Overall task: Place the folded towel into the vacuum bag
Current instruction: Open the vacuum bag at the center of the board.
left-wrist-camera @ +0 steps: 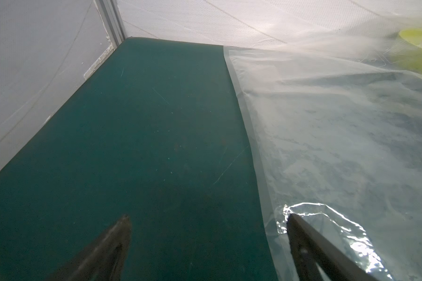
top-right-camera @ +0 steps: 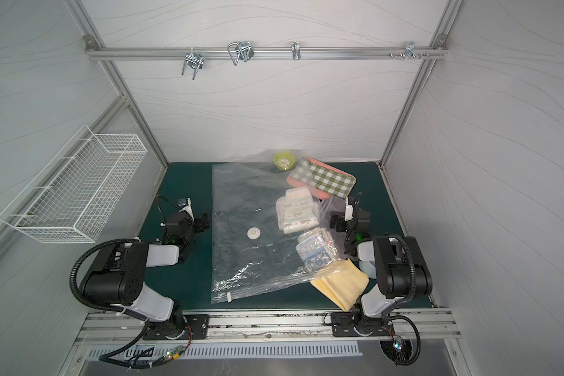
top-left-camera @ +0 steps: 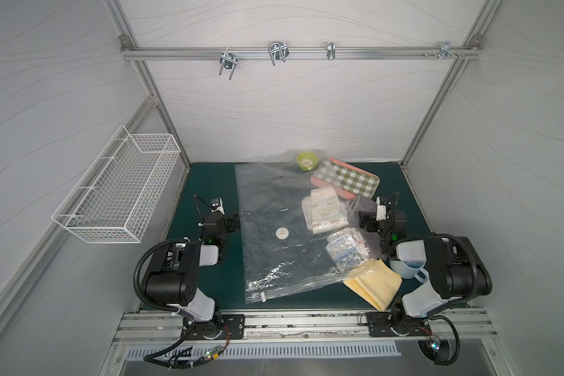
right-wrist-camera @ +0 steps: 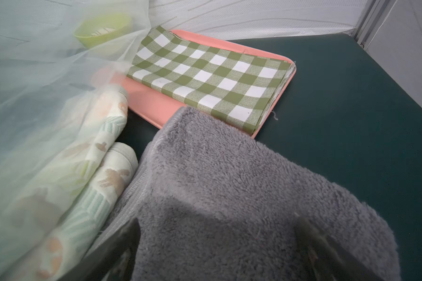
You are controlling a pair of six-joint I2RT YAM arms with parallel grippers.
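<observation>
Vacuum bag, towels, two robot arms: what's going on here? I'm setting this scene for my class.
Nothing is gripped yet. The clear vacuum bag lies spread on the green table. The left end effector sits open at its edge. The right end effector, also open, straddles a folded grey towel beside the bag. An animal-print towel and a blue-print towel lie under the plastic; whether inside the bag, I cannot tell.

A small green bowl (top-left-camera: pixel 306 160) stands at the back of the dark green mat (top-left-camera: pixel 209 182), just beside a pink tray (right-wrist-camera: pixel 146 104) carrying a folded green-and-white checked cloth (top-left-camera: pixel 349 179). A pale blue mug (top-left-camera: pixel 404 270) sits on the mat's right side, partly hidden. A white wire basket (top-left-camera: pixel 118 192) hangs on the left wall, and metal hooks (top-left-camera: pixel 277 52) hang from the back rail.
</observation>
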